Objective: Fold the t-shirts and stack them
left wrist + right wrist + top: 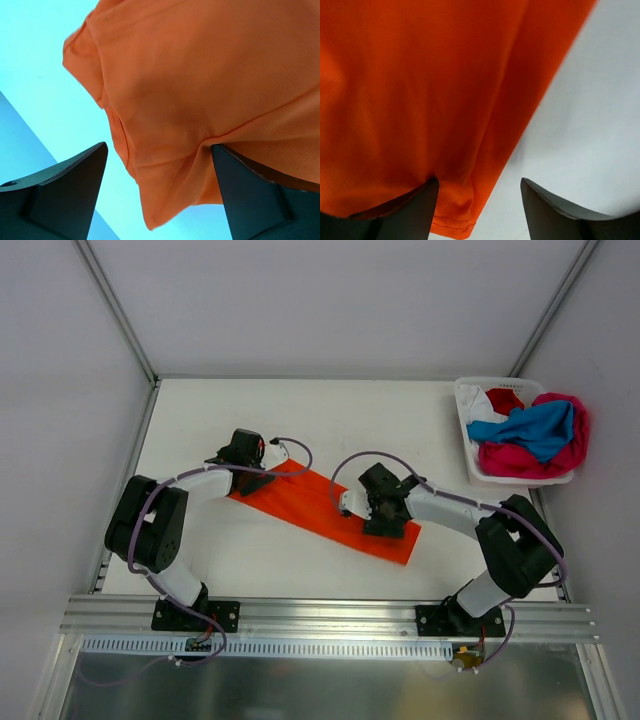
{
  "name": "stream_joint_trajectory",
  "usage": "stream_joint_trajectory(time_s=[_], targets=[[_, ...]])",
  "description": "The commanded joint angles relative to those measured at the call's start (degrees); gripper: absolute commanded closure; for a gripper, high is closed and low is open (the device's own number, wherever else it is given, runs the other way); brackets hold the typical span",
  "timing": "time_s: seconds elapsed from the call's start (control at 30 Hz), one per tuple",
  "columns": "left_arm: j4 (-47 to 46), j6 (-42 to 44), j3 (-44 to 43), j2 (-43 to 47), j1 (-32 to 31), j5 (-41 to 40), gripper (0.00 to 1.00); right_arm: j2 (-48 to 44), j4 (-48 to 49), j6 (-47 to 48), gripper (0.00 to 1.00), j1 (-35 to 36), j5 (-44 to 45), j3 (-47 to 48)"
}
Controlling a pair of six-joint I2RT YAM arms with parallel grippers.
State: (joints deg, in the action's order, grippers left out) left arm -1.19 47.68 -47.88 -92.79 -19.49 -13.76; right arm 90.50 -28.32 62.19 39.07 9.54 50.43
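I am folding the orange shirt [325,508]. It lies flat on the table [400,420] in a long slanted strip, well apart from the basket [465,430], where the other shirts [530,435] sit in a heap. My left gripper [255,480] is at the strip's end far from the basket. My right gripper [385,520] is at the end nearer the basket. Both are spread wide and pinch nothing yet. To do this well, I think each one should take the edge between its fingers and squeeze all the layers. Then both should lift together so the strip does not twist. The top view shows the whole strip and the basket, and also my fingers from above. The left wrist view shows one finger [250,195] touching the cloth and the other over bare table. The right wrist view shows one finger [415,210] at the hem and the other beside it, off the cloth.
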Motion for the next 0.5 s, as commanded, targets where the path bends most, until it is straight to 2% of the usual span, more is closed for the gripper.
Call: stream_joint_trajectory(time_s=[0.0, 0.27, 0.47], targets=[[-0.04, 1.62, -4.67, -3.35, 0.94, -3.29, 0.13, -4.26, -7.28, 0.03, 0.29, 4.95, -8.12, -2.53], [0.58, 2.06, -13.45, -12.66, 1.03, -2.76, 0.13, -4.90, -7.90, -1.55, 0.29, 19.00, -8.93, -1.66], [0.93, 3.82, -20.74, -19.52, 1.03, -0.57, 0.14, -2.09, -6.67, -0.94, 0.30, 25.78, -11.47, 0.36]])
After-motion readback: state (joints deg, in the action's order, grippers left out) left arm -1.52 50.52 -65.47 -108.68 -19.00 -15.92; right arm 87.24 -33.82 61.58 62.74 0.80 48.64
